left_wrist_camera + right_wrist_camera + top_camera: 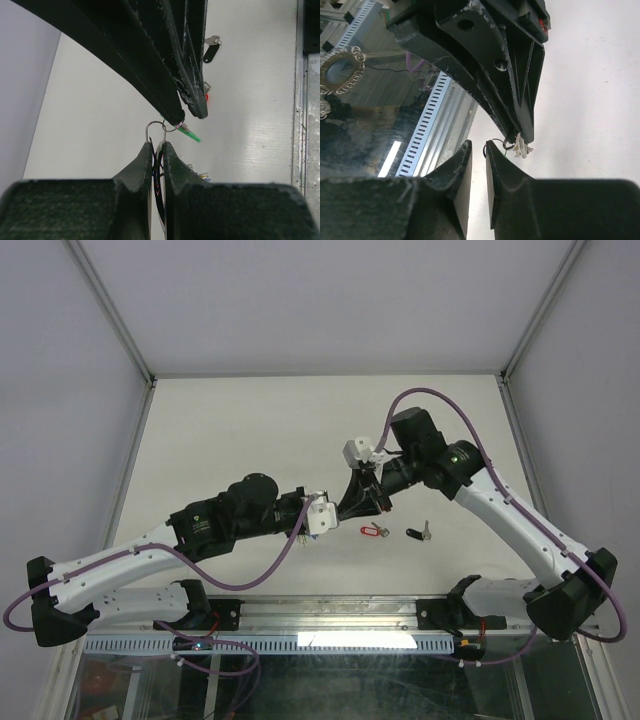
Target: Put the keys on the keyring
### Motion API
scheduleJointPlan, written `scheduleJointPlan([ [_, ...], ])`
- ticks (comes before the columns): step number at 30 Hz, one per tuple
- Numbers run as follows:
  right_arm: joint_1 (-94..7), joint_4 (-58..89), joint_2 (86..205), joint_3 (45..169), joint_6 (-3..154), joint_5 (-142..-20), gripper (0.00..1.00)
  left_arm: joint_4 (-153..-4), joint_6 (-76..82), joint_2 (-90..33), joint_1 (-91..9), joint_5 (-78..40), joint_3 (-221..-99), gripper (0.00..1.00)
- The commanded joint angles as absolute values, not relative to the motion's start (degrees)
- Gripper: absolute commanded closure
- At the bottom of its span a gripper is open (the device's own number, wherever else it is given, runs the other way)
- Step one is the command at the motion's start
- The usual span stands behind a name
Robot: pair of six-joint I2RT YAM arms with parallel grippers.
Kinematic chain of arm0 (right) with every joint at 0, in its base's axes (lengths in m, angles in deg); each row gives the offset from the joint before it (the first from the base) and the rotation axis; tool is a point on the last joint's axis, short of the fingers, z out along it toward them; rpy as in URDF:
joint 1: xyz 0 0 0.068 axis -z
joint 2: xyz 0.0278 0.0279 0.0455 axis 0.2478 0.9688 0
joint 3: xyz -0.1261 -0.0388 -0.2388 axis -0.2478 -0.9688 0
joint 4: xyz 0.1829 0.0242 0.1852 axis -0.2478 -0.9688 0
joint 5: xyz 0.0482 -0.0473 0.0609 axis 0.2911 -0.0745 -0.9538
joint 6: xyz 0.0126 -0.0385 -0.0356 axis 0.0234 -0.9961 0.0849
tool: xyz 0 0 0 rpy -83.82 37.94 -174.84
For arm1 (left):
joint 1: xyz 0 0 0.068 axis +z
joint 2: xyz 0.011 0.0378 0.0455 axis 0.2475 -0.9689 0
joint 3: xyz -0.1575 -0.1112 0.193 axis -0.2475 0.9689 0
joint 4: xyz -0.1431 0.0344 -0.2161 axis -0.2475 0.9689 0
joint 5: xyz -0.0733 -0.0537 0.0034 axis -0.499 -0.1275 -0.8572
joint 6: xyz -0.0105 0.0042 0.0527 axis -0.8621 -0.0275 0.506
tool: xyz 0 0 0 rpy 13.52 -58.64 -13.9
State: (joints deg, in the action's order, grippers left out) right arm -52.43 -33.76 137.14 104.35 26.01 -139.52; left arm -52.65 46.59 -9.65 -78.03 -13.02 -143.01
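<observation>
The keyring [156, 131] is clamped in the left fingers [140, 167], its wire loop standing just past their tips, raised above the desk [250, 430]. The right fingers [457, 170] are brought tip to tip with it, a narrow gap showing between them. The green-tagged key [191, 135] is seen at the loop; whether it is threaded cannot be told. The red-tagged key [375, 531] and black-tagged key [418, 532] are laid lengthwise left to right, just nearward of the fingertips. The right arm is judged nearer to both.
</observation>
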Motion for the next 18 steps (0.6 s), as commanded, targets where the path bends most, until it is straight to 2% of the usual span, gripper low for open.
scheduleJointPlan([
  [1,-52.98,-22.34,130.51,101.46,36.76,-136.79,0.8,-57.77,45.9,-8.94,-77.73,-8.98,-145.62,1.0],
  [4,-52.92,-15.26,126.61,97.76,43.55,-130.87,0.77,-58.1,45.88,-8.78,-77.69,-8.59,-145.44,1.0],
  [9,-52.94,-5.38,120.42,92.46,53.7,-122.84,0.67,-59.14,45.71,-8.14,-77.7,-7.72,-144.84,1.0],
  [18,-53.0,1.33,115.6,87.32,60.83,-111.4,0.63,-60.35,45.37,-7.41,-77.36,-7.27,-144.35,1.0],
])
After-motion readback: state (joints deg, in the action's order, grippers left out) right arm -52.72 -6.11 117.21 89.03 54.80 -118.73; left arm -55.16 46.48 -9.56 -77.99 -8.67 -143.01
